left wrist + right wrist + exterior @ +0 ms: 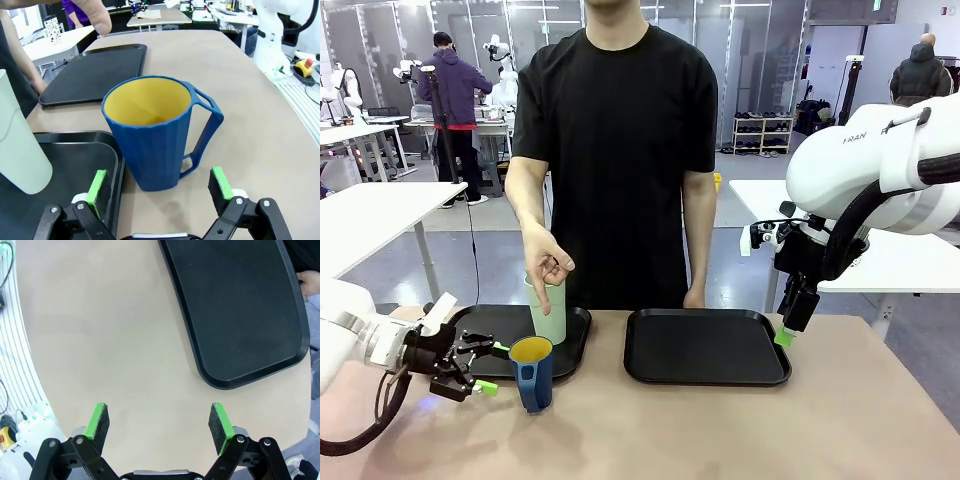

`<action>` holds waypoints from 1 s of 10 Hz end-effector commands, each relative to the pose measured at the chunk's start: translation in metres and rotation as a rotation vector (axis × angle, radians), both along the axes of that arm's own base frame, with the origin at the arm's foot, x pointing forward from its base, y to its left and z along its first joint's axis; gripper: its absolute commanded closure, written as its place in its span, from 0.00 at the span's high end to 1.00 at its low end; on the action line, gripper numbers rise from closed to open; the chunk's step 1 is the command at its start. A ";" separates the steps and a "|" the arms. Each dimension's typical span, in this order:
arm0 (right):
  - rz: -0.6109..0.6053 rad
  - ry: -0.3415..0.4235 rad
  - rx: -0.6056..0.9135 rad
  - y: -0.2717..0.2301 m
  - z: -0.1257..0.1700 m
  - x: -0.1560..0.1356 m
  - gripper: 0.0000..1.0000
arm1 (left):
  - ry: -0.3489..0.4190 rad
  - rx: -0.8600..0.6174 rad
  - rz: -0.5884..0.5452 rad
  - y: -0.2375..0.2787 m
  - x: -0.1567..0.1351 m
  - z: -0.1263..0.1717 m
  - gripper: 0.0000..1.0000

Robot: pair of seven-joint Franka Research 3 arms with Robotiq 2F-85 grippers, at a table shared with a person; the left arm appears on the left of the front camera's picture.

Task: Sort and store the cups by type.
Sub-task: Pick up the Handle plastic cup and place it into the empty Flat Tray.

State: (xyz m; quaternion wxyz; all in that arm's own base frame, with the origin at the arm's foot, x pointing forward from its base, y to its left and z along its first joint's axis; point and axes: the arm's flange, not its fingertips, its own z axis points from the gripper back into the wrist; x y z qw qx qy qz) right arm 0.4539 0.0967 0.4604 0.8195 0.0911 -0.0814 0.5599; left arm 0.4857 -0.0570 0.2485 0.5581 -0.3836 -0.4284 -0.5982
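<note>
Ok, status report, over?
Left tool open, facing dark blue handled mug; right tool open over table. Pale mint-green tumbler on black tray, person's hand pointing at it.

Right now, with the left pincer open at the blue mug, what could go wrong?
1. The handle of the blue mug juts toward one pad of the left pincer; closing may catch it and twist the mug.
2. The other pad hangs over the left tray rim and could snag it.
3. The person's hand is at the mint tumbler beside the mug; a lift might brush it.
</note>
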 end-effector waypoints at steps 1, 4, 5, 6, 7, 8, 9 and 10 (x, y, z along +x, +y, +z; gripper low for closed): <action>-0.002 0.005 -0.006 -0.001 0.002 -0.001 1.00 | -0.039 -0.043 0.002 -0.010 0.005 -0.008 1.00; -0.002 0.005 -0.006 -0.001 0.002 -0.001 1.00 | -0.033 -0.064 0.008 -0.019 0.005 -0.013 1.00; -0.002 0.005 -0.006 -0.001 0.002 -0.001 1.00 | -0.034 -0.079 0.013 -0.021 0.005 -0.016 1.00; -0.002 0.005 -0.006 -0.001 0.002 -0.001 1.00 | -0.036 -0.080 0.018 -0.025 0.006 -0.017 1.00; -0.002 0.005 -0.006 -0.001 0.002 -0.001 1.00 | -0.033 -0.086 0.019 -0.027 0.008 -0.020 1.00; -0.002 0.005 -0.006 -0.001 0.002 -0.001 1.00 | -0.034 -0.090 0.015 -0.032 0.009 -0.022 1.00; -0.002 0.005 -0.006 -0.001 0.002 -0.001 1.00 | -0.033 -0.096 0.003 -0.035 0.010 -0.023 1.00; -0.002 0.005 -0.006 -0.001 0.002 -0.001 1.00 | -0.025 -0.097 -0.008 -0.039 0.011 -0.024 1.00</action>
